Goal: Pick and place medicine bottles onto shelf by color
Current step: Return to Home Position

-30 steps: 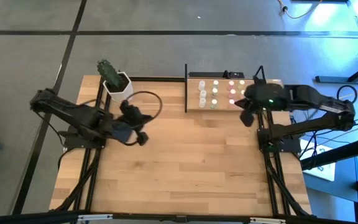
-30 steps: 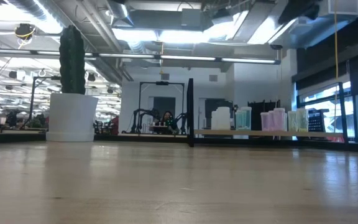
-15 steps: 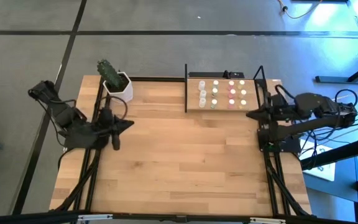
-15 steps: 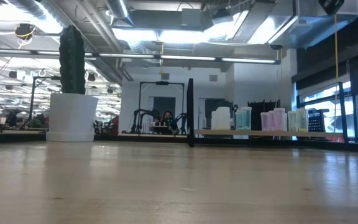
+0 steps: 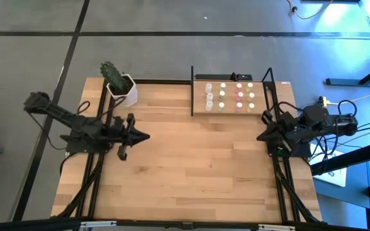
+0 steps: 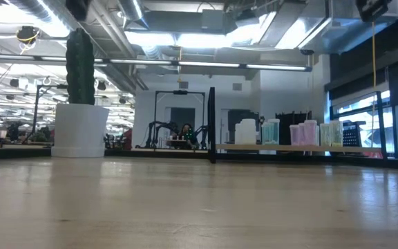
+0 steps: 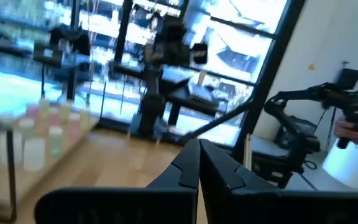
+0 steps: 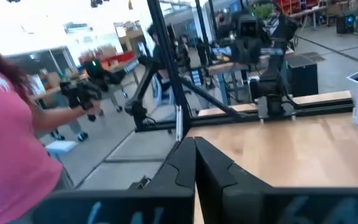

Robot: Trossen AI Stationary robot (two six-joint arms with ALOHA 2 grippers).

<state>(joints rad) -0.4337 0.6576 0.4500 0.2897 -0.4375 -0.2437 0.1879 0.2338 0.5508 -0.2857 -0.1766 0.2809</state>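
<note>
L gripper [image 5: 141, 136] clenched, empty, over table [image 5: 191, 173] left side; R gripper [image 5: 262, 136] same, right edge. Sorted medicine bottles [image 5: 223, 96] on shelf [image 5: 199, 106].

Medicine bottles [image 5: 223, 96] capped white, green, pink and yellowish on the light-wood, black-framed shelf [image 5: 200, 106] at 1 o'clock; green cactus [image 5: 110, 70] in white pot [image 5: 124, 91] at 10 o'clock.

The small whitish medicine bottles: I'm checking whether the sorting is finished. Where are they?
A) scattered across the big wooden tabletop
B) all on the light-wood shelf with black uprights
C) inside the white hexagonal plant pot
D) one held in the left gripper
B: the high view shows the small whitish medicine bottles standing in rows on the light-wood shelf, while the left gripper and right gripper are shut and hold nothing.
</note>
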